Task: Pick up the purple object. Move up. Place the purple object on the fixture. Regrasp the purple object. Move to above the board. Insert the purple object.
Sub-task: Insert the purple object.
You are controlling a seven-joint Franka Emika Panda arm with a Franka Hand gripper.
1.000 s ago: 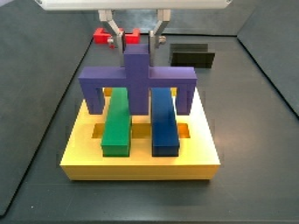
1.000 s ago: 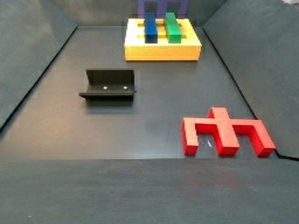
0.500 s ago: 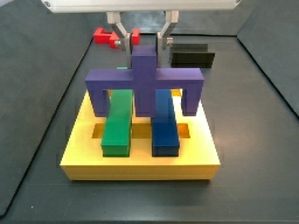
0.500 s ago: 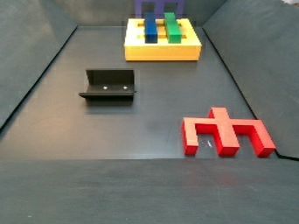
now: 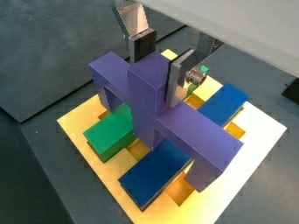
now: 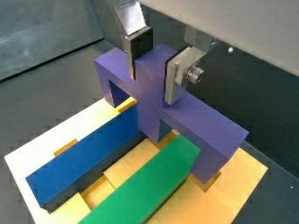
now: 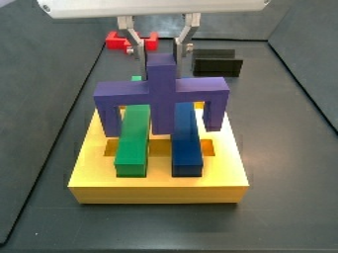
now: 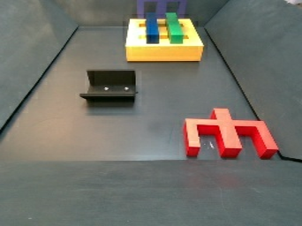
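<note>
While over the board (image 7: 158,178), the pincer (image 5: 162,63) clamps the purple object's (image 5: 152,105) stem.

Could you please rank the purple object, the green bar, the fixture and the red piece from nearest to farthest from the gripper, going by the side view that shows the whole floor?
The gripper is above the board's far edge.
1. Purple object, between the fingers.
2. Green bar, on the yellow board.
3. Fixture, mid-floor.
4. Red piece, at the near side.

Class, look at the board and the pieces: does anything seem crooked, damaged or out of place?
Nothing stands out. The purple piece stands upright over the board, its stem between the pincer fingers. The red piece lies flat on the floor, apart.
</note>
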